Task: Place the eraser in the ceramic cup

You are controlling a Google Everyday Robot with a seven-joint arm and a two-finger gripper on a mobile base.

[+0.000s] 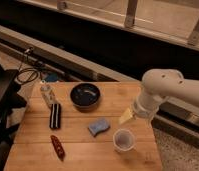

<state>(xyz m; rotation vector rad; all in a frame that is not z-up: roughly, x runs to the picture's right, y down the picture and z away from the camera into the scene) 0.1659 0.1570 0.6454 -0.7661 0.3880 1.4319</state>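
The eraser [55, 115], a black oblong block with pale stripes, lies on the left part of the wooden table [38, 135]. The ceramic cup [123, 139], white and upright, stands near the table's front right. My gripper [126, 116] hangs from the white arm [160, 92] at the right, just above and behind the cup and far to the right of the eraser. Its tip looks pale yellow.
A dark bowl [85, 95] sits at the back middle of the table. A blue sponge [98, 126] lies between the eraser and the cup. A red chili-like item [57, 147] lies at the front left. A small bottle [45, 92] stands behind the eraser. Cables [27, 75] lie off the table's left.
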